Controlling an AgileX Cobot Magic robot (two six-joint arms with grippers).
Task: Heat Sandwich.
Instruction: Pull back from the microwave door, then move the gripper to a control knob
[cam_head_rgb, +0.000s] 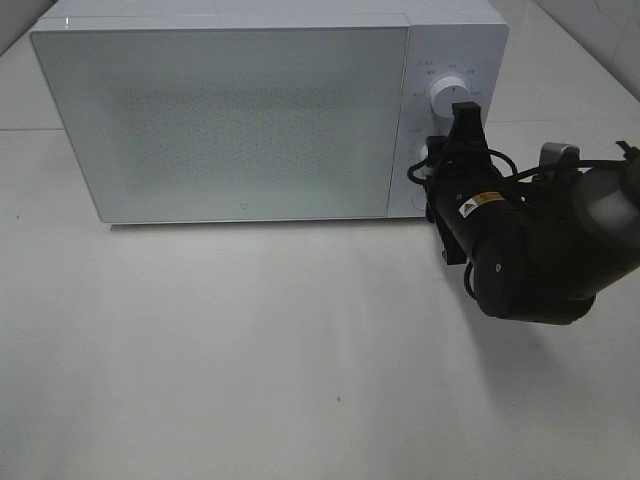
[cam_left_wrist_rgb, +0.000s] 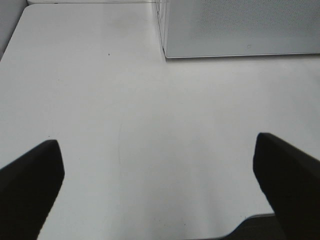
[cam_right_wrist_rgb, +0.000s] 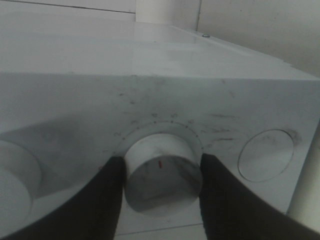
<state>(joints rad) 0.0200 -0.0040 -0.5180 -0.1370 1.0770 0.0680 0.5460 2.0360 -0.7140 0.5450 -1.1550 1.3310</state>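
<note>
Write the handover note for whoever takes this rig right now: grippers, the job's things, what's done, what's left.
Left gripper: jaws wide open and empty, above the white table in front of the white microwave oven.
Right gripper: jaws closed on the white round dial with a red mark on the control panel.
Sandwich: not in view. The oven door is shut and frosted, so the inside cannot be checked.
Done: door shut, dial gripped.
Left: probably turn the dial to start heating, then release. Confirm the sandwich is inside.
</note>
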